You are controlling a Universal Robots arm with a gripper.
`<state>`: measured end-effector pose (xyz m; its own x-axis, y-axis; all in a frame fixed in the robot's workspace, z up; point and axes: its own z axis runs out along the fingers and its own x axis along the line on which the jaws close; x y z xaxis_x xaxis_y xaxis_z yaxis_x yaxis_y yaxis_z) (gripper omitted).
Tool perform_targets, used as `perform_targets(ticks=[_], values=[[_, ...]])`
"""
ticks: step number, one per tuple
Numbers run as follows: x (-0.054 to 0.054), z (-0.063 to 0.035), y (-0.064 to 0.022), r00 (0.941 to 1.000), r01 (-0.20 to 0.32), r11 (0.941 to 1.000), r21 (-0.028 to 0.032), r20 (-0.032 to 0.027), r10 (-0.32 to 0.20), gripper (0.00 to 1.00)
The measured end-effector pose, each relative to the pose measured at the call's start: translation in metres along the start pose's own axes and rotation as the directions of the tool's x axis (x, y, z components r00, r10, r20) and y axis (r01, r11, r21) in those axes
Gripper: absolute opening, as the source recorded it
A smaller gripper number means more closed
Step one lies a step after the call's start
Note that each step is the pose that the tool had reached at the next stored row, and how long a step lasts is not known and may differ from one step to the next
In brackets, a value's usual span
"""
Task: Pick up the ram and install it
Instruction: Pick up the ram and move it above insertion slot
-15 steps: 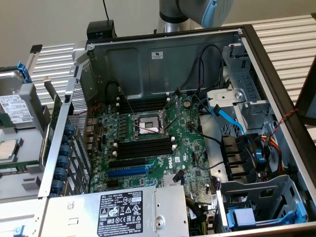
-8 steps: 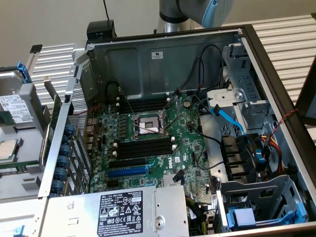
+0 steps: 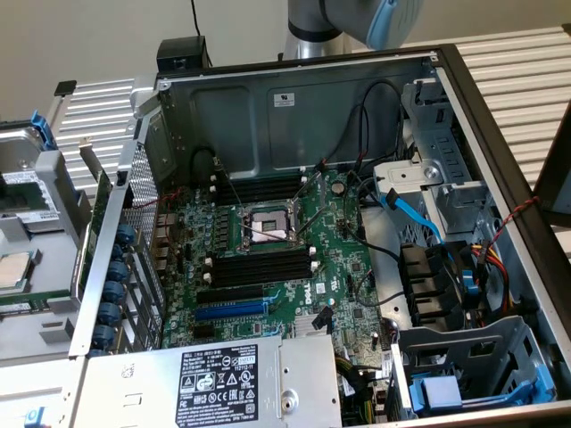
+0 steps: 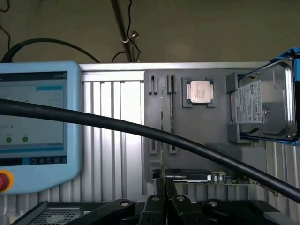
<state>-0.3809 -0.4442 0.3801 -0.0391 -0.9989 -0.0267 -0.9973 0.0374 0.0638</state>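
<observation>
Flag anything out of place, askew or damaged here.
Nothing looks damaged or spilled. One oddity: a thick black cable sags across the wrist view, in front of the grey tray and the thin ram rising from the shut end effector.

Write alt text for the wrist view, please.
The end effector, fingers shut, faces a grey parts tray holding a processor and a hard drive. A thin edge-on strip rises from its tips; a black cable crosses in front.

We see the ram [image 4: 162,112] edge-on: a thin greenish strip, upright, one end pinched in the gripper [image 4: 164,186].
</observation>
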Motion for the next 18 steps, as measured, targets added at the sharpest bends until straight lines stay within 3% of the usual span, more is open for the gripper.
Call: perform_targets(ticks=[8, 18], values=[[-0.002, -0.0317, -0.0339, 1.0, 0.0, 1.0, -0.0002, 0.0016, 0.0, 0.12], [-0.004, -0.045, -0.0784, 1.0, 0.0, 1.0, -0.0046, 0.0014, 0.0, 0.12]])
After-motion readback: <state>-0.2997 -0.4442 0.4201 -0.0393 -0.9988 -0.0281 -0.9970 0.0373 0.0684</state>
